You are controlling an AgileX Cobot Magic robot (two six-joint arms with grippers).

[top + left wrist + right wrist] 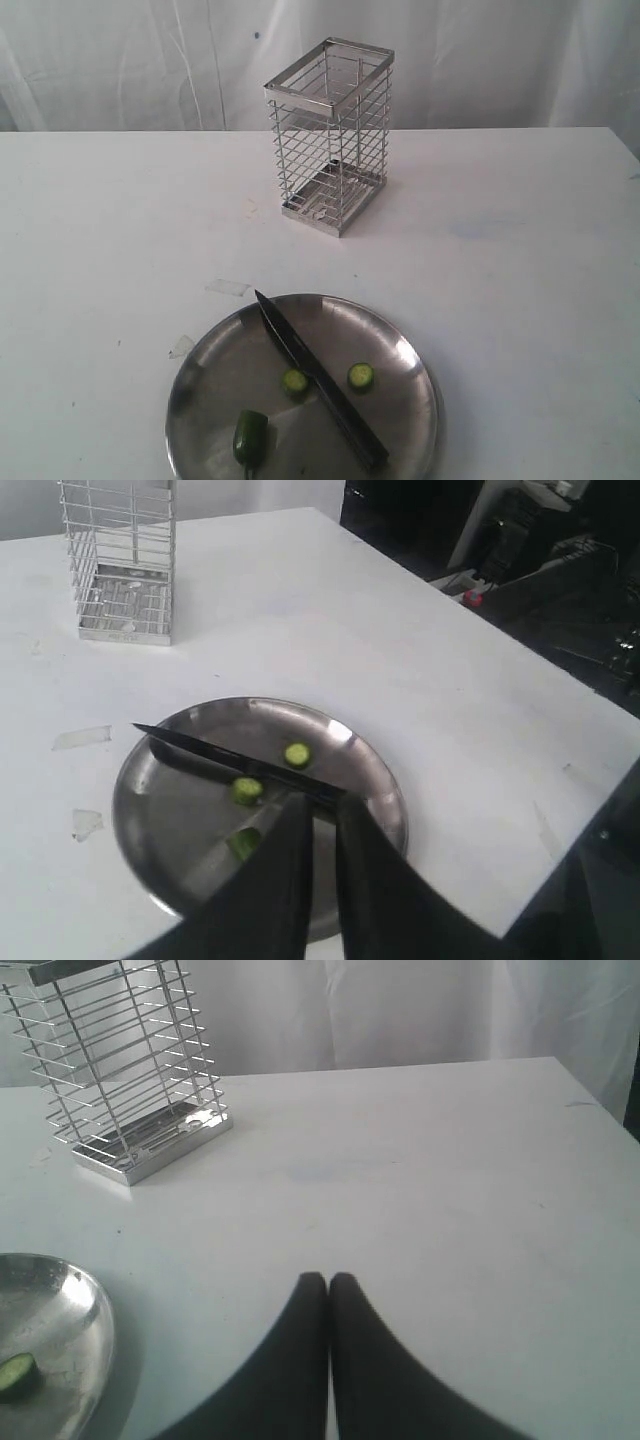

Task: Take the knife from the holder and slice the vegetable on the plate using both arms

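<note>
- Now knife (318, 380) lies flat across plate (215, 375), tip at its far-left rim; chili (250, 438) stub by near rim.
- Left gripper (322, 802) slightly ajar, empty, above plate.
- Right gripper (328, 1280) closed, empty.

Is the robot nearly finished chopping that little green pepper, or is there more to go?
Mostly done, it seems. The holder stands empty and the knife lies across the plate, so fetching is finished. Two slices are cut. Nothing is in hand: the left jaws hang slightly apart above the plate, the right jaws are shut over the table. A pepper stub lies uncut, so more slicing may be left.
</note>
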